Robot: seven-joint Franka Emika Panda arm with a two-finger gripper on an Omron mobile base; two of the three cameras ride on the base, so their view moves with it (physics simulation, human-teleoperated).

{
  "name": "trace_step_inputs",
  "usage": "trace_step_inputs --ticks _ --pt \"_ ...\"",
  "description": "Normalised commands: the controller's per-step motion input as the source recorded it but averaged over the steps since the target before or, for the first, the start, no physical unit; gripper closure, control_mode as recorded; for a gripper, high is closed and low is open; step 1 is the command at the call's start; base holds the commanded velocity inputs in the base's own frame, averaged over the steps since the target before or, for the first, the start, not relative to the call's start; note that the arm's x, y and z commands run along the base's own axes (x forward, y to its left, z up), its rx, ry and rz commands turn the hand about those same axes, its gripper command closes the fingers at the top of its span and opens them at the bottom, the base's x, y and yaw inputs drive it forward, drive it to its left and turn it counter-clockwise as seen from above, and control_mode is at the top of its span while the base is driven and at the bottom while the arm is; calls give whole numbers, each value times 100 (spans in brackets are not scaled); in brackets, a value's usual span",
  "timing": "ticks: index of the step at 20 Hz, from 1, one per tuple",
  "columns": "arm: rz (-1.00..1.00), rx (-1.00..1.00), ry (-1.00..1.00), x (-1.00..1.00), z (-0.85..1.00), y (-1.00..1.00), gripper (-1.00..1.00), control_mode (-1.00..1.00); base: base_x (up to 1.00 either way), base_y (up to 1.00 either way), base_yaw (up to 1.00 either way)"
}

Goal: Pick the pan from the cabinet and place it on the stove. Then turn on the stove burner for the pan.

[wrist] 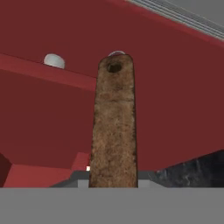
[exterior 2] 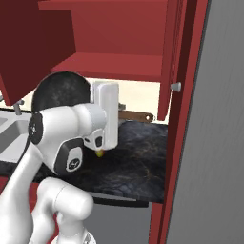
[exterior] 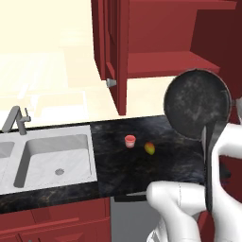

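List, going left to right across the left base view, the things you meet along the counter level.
Faucet → sink → small red cup → yellow-green fruit → pan, held up above the counter by its handle.

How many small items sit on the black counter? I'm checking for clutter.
2: a red cup beside the sink, a yellow-red fruit just right of it. The arm may hide others.

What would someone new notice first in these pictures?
The dark pan, held up in the air, tipped on edge above the black counter, its brown handle in the shut gripper. Behind it, the red cabinet stands open. A small red cup and a yellow-red fruit sit on the counter right of the sink.
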Motion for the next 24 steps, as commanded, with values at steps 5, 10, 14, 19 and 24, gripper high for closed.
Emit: trace_step_inputs --ticks 5,10,14,19,24 --pt "9 0 3 -46 -23 13 100 -100 0 0 0" --pt "2 0 2 0 -1 8 100 -100 0 0 0" --pt "0 0 -1 -3 -1 0 100 -100 0 0 0" --pt "0 0 -3 -25 -7 0 100 100 -12 2 0" --pt "0 0 0 0 0 0 100 100 -68 37 0"
